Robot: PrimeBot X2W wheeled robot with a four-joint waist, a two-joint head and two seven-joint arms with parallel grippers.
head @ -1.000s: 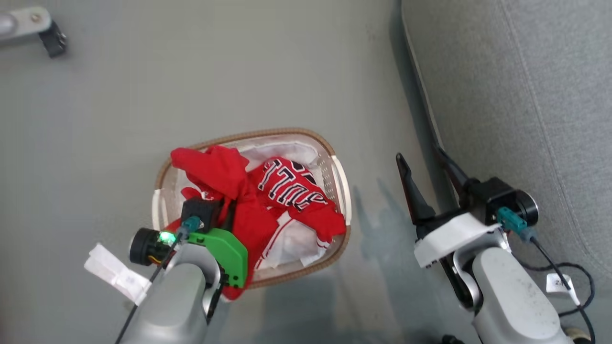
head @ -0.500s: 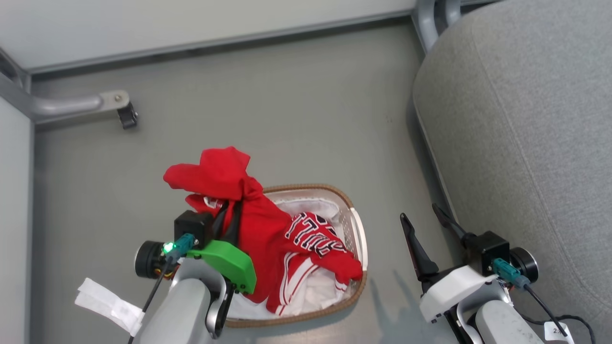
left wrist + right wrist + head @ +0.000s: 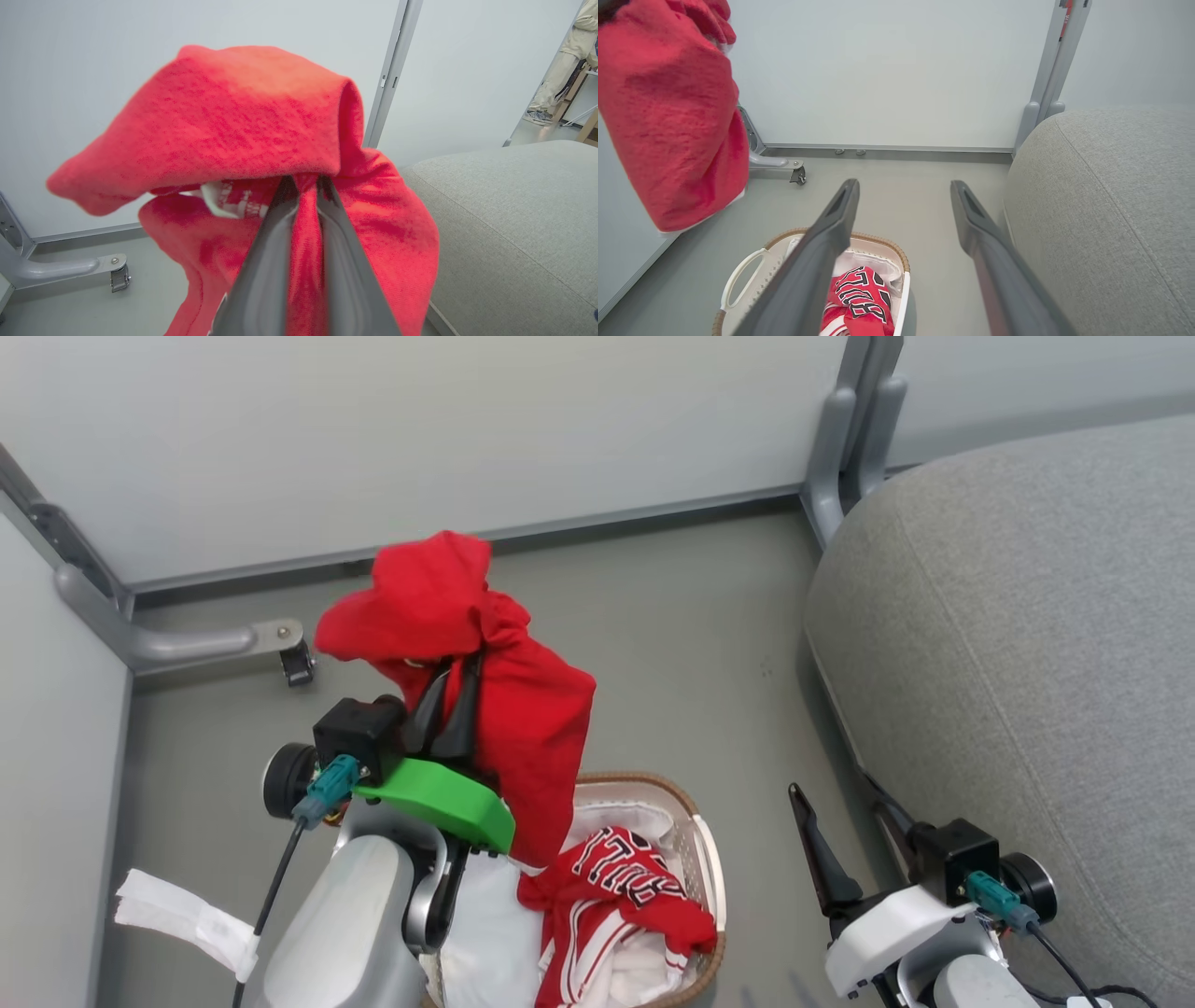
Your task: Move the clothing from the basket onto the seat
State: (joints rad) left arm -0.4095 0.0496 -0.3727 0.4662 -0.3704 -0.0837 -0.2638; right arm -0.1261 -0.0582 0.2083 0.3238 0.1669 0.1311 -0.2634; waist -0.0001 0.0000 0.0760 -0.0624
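Raised since a second ago, the left end effector has drawn one red garment up out of the basket. Its fingers are pinched almost together on a bunched fold, with cloth draped over them and hanging below. Beneath, a second red garment with black-and-white lettering lies in the basket on a white liner. At lower right, the right end effector is spread wide, holding nothing. Beyond it is the grey seat. The clothing looks light, soft and floppy, best taken by a gathered fold; loose ends may trail or snag.
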